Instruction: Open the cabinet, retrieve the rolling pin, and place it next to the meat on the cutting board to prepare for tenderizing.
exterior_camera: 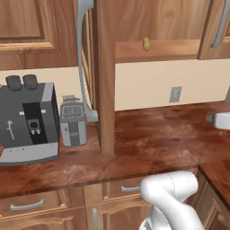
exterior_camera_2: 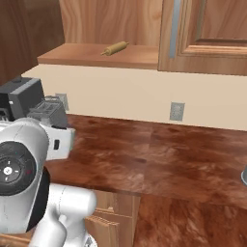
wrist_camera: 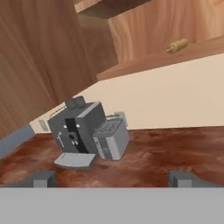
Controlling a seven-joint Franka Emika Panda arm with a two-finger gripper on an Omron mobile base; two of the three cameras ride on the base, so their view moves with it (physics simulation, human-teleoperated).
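Your reddish-brown counter runs under the cabinet, whose door stands swung open. The rolling pin lies on the bottom shelf inside — well above and beyond your gripper, up and to the right in the hand view. The jaws stand wide apart, holding nothing — coffee machine and toaster sit ahead.

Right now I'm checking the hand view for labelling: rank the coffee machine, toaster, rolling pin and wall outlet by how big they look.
1. Coffee machine
2. Toaster
3. Rolling pin, farther away, so its true size is unsure
4. Wall outlet, partly hidden by the toaster
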